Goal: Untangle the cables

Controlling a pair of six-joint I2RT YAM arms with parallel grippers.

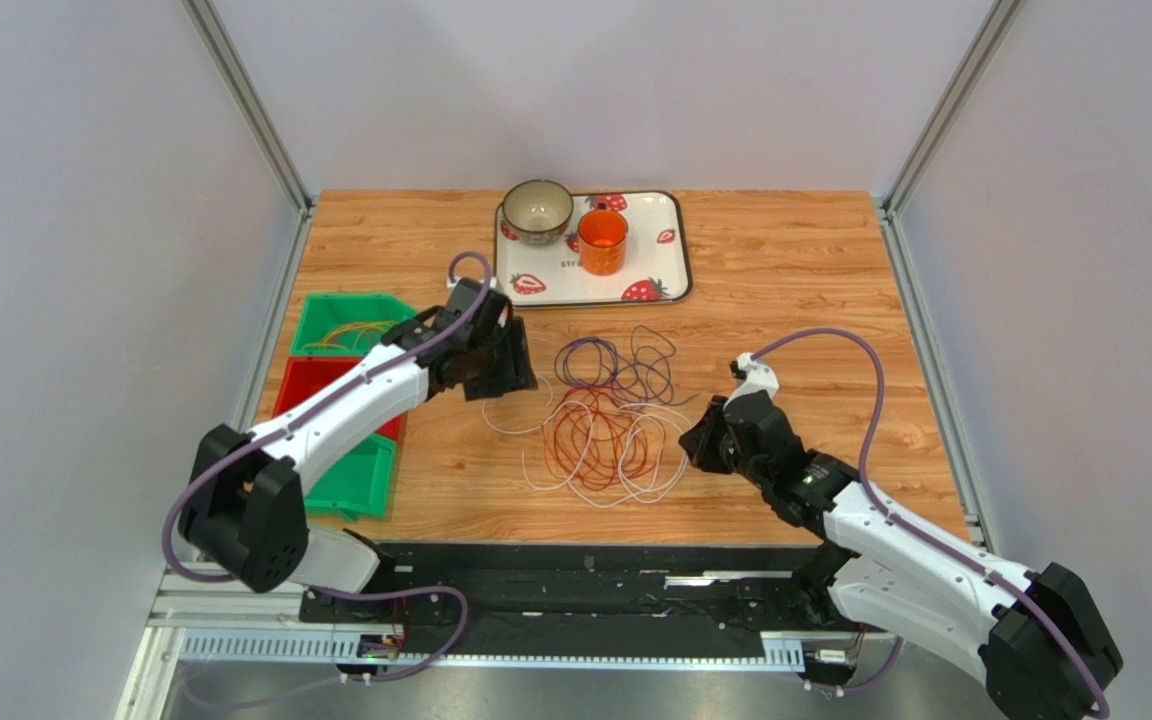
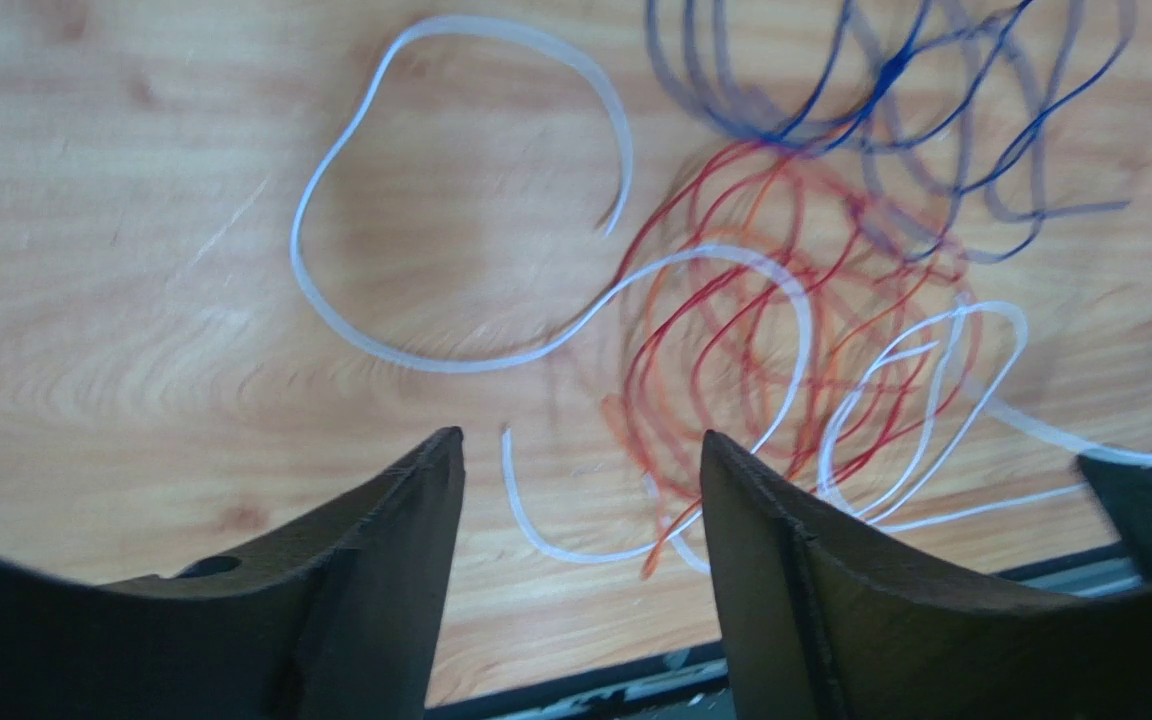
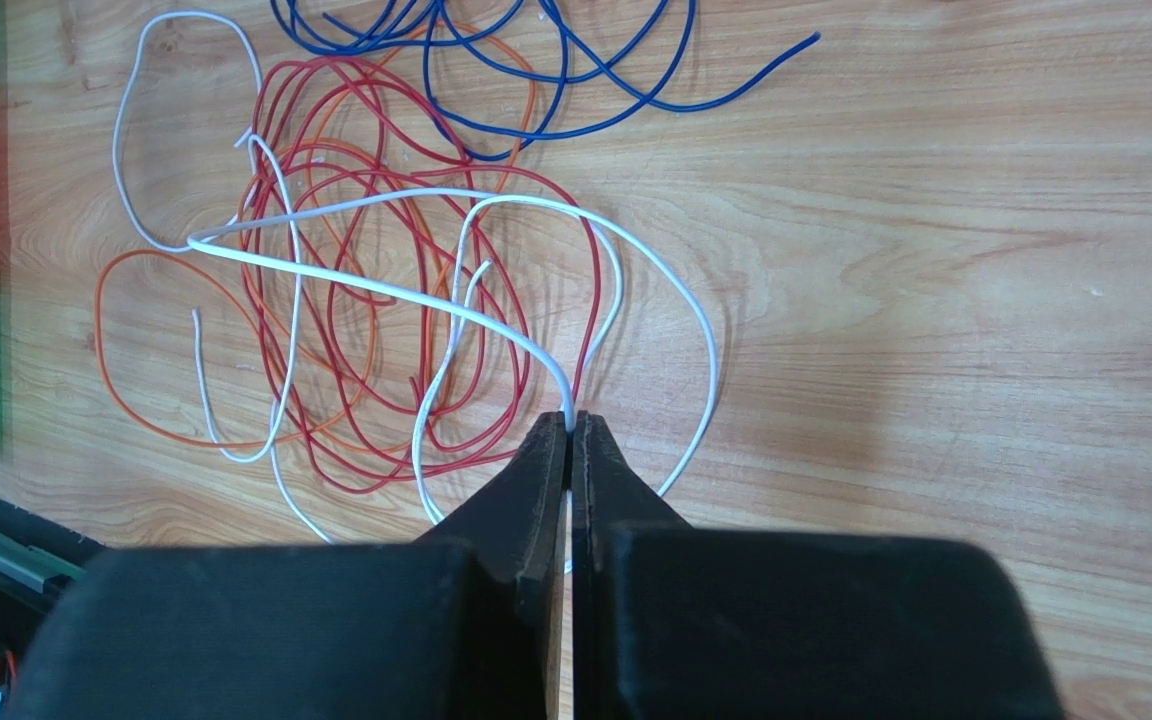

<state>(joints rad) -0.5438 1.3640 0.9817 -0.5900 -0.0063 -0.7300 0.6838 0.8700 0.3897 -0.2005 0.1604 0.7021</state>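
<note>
The cables (image 1: 605, 428) lie in a loose tangle mid-table: red loops (image 3: 342, 225), an orange one (image 3: 132, 405), blue ones (image 3: 537, 60) at the far side and white strands (image 2: 432, 360). My left gripper (image 1: 515, 368) hovers at the tangle's left edge. Its jaws (image 2: 582, 438) are open, with a white cable end (image 2: 537, 525) lying on the wood below the gap and nothing held. At the tangle's right edge, my right gripper (image 1: 699, 438) is shut (image 3: 569, 420) on a white cable (image 3: 387, 285), which runs in a slack curve from the fingertips across the red loops.
A strawberry-print tray (image 1: 657, 278) at the back holds a bowl (image 1: 537, 210) and an orange cup (image 1: 602, 240). Green bins (image 1: 342, 323) and a red bin (image 1: 304, 387) stand along the left edge. The table's near edge (image 1: 582, 548) lies just below the tangle.
</note>
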